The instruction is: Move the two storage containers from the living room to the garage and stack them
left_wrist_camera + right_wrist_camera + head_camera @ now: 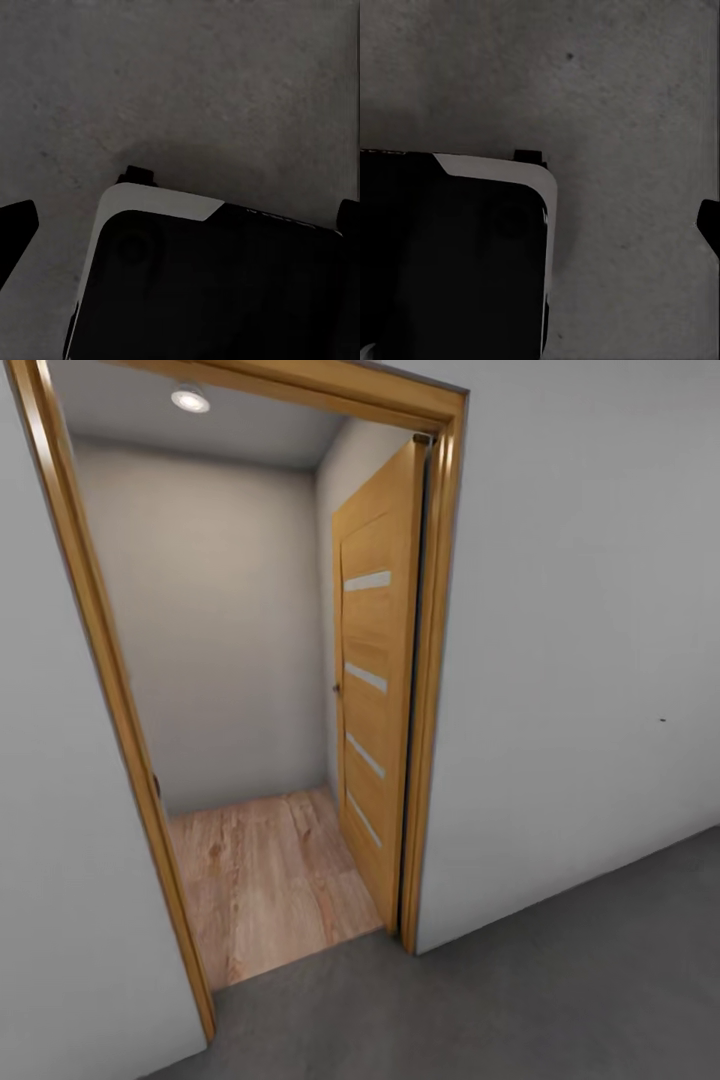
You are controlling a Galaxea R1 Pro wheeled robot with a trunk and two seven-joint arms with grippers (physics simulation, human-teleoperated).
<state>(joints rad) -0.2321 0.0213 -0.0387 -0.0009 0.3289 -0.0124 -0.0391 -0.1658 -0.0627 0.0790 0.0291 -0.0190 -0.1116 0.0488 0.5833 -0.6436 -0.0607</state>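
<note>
The robot is standing on the dark grey concrete floor (560,1000), facing an open doorway with a wooden frame (432,660). Through it lies a short passage with light wood planks (270,880), plain grey walls and a round ceiling light (190,399). The slatted wooden door (375,690) is swung inward against the right side of the passage.

So where does the task stand? Judging from this, the robot is in transit: it is on the garage-type concrete and looking toward the wood-floored side of the house. No orange-red container is in sight, neither carried nor set down, so I can't say whether either has been delivered yet. At least one fetch seems to lie ahead, and the stacking too.

Both wrist cameras look straight down. The left wrist view takes in speckled concrete (187,82) and a corner of the robot's dark base with a pale edge (161,204). The right wrist view is much the same: concrete (622,90) and the opposite base corner (495,169).

Left gripper (180,225): a dark fingertip at either edge of the frame, well apart, nothing between them, so it reads as released and empty. Right gripper: just one dark fingertip (709,221) at the frame edge, so I can't tell its state, though probably nothing is held
</note>
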